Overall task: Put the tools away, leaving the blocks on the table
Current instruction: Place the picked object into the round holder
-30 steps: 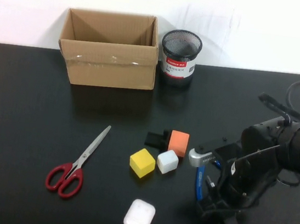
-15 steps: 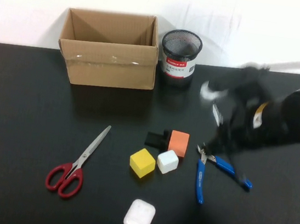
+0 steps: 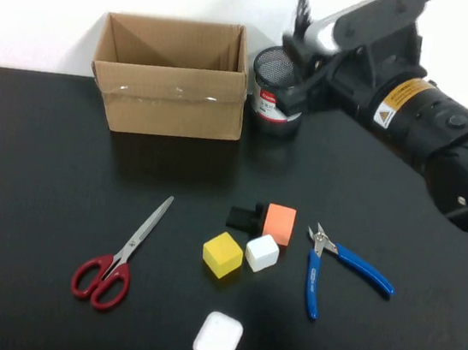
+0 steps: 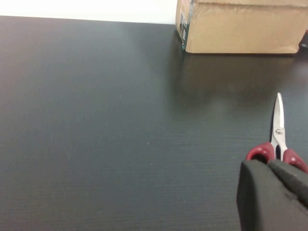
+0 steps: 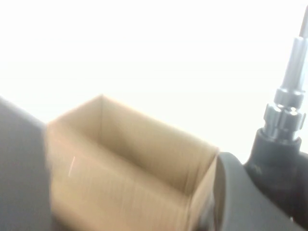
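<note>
My right gripper (image 3: 300, 50) is raised at the back, just over the black mesh cup (image 3: 273, 89), and is shut on the black-handled screwdriver (image 3: 302, 1), whose thin shaft points up; the screwdriver also shows in the right wrist view (image 5: 290, 72). The red-handled scissors (image 3: 120, 255) lie at the front left of the table (image 3: 32, 200). The blue-handled pliers (image 3: 335, 262) lie right of the blocks. The yellow cube (image 3: 222, 254), white cube (image 3: 261, 252), orange block (image 3: 279, 222), black block (image 3: 241, 217) and flat white square (image 3: 218, 338) sit mid-table. My left gripper (image 4: 274, 192) is shut and empty, raised at the front left edge of the table, well away from the scissors.
An open cardboard box (image 3: 172, 89) stands at the back, left of the mesh cup; it also shows in the left wrist view (image 4: 240, 29) and the right wrist view (image 5: 120, 168). A white wall runs behind the table.
My right arm has risen from the front right by the pliers and swung back over the mesh cup with the screwdriver. The pliers stay on the table, now uncovered.
</note>
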`<control>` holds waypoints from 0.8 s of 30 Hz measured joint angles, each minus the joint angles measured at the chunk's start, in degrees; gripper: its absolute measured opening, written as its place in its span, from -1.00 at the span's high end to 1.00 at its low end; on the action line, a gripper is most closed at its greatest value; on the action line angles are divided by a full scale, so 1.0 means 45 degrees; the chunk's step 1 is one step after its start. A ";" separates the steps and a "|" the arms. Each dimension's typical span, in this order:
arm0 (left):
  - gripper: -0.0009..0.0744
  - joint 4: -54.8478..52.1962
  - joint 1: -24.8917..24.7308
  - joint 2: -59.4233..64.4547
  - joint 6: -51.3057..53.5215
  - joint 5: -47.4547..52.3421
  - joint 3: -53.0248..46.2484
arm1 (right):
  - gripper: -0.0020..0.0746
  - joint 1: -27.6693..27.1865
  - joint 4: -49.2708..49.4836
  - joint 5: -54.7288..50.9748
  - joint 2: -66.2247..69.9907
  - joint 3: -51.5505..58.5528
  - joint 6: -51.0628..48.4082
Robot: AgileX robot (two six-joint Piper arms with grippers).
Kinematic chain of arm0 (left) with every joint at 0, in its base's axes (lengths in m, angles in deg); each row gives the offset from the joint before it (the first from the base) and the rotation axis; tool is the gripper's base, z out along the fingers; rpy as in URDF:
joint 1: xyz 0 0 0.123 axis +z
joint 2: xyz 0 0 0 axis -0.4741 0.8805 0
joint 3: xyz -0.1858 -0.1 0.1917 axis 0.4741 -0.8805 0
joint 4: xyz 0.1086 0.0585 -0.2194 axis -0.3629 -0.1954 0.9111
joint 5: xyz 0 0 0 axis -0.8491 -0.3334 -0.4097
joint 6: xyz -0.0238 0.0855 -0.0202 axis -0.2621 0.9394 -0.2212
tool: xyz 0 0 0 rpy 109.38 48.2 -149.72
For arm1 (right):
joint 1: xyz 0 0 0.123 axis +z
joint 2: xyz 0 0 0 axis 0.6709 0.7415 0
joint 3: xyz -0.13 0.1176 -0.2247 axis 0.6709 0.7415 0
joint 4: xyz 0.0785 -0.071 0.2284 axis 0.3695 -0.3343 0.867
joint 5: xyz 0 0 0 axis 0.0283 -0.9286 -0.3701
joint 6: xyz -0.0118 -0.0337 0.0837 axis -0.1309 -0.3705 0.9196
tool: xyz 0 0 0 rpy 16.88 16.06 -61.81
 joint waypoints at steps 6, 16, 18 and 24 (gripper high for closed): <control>0.99 0.0000 0.0000 0.0000 0.0000 0.0000 0.0000 | 0.96 -0.0711 0.1582 0.2233 0.1819 -0.0848 0.0284; 0.99 0.0000 0.0000 0.0000 0.0000 0.0000 0.0000 | 0.95 -0.1126 -0.0704 -0.0053 0.4905 -0.4837 0.1338; 0.99 0.0000 0.0000 0.0000 0.0000 0.0000 0.0000 | 0.93 -0.1142 -0.0756 -0.0362 0.5291 -0.5269 0.1338; 0.99 0.0000 0.0000 0.0000 0.0000 0.0000 0.0000 | 0.44 -0.1264 -0.0654 -0.0507 0.6104 -0.6104 0.1287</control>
